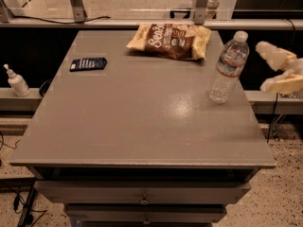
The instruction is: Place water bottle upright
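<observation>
Water bottle (228,67) upright on table (142,122), pincer (279,70) spread apart, empty, just beside it.

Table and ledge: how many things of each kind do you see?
Bottles: 2, the water bottle and the pump bottle
Chip bag: 1
Dark packet: 1
Total: 4
The gripper hangs open right of the water bottle, apart.

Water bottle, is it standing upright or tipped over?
Upright: water bottle stands base down, cap up, on the table; open gripper apart, beside it.
</observation>
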